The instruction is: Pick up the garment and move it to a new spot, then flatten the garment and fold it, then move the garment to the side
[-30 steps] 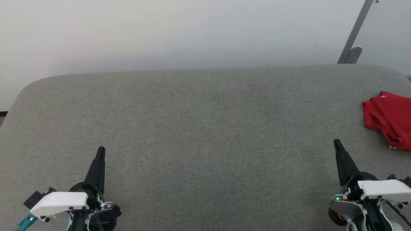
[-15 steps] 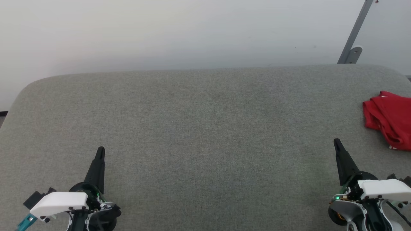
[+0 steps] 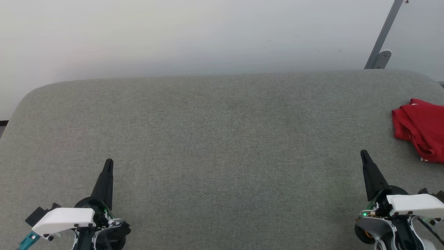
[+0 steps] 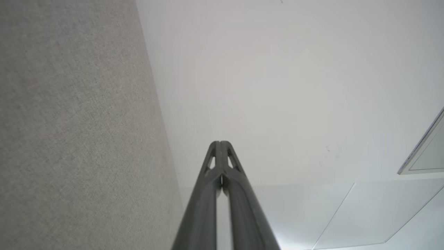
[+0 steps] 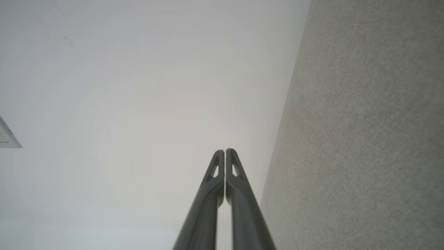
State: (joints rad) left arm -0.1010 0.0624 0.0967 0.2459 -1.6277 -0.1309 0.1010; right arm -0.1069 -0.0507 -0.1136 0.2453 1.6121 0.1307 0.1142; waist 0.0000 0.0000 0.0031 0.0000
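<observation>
We see a wide grey surface, with the garment bunched in a red heap at its right edge. Our left hand and right hand are toward the near edge, well apart. Each has its fingers pressed together and holds nothing.

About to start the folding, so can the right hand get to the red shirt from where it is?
Probably yes. The garment lies bunched ahead and to the right of the right hand, with bare grey surface between them and nothing in the way. The hand is shut, so it must open first.
</observation>
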